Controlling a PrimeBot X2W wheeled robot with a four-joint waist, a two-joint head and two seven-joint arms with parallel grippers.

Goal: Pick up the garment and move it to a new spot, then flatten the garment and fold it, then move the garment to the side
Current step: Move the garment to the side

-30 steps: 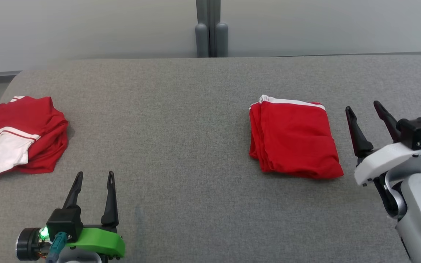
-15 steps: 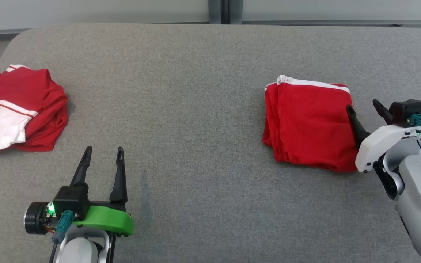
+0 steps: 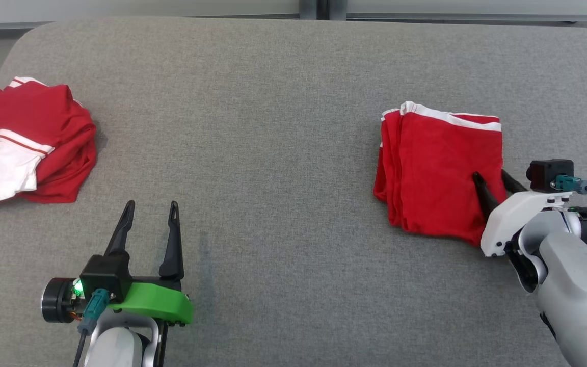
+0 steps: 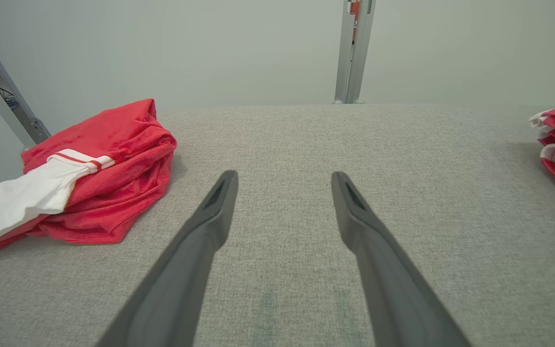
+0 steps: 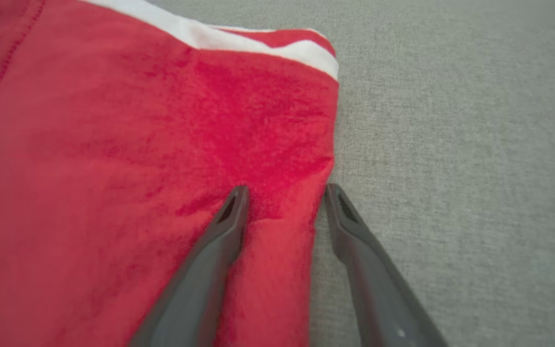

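The folded red garment (image 3: 436, 163) with a white band along its far edge lies at the right of the grey table (image 3: 273, 127). My right gripper (image 3: 489, 174) straddles its near right edge. In the right wrist view one finger (image 5: 210, 250) presses on the red garment (image 5: 113, 168), the other rests on the grey cloth just beside the edge, and a ridge of fabric lies between the still-parted jaws of the right gripper (image 5: 286, 188). My left gripper (image 3: 152, 204) stands open at the lower left with nothing between its fingers; the left wrist view shows it (image 4: 284, 174) over bare cloth.
A second red and white garment (image 3: 28, 142) lies crumpled at the table's left end, also in the left wrist view (image 4: 99, 168). A grey post (image 4: 354, 48) stands behind the table's far edge. Wide grey surface lies between the two garments.
The head camera has tilted down. My right gripper has moved left from beside the folded garment onto its right edge, and its jaws have narrowed. The left gripper has kept its place.
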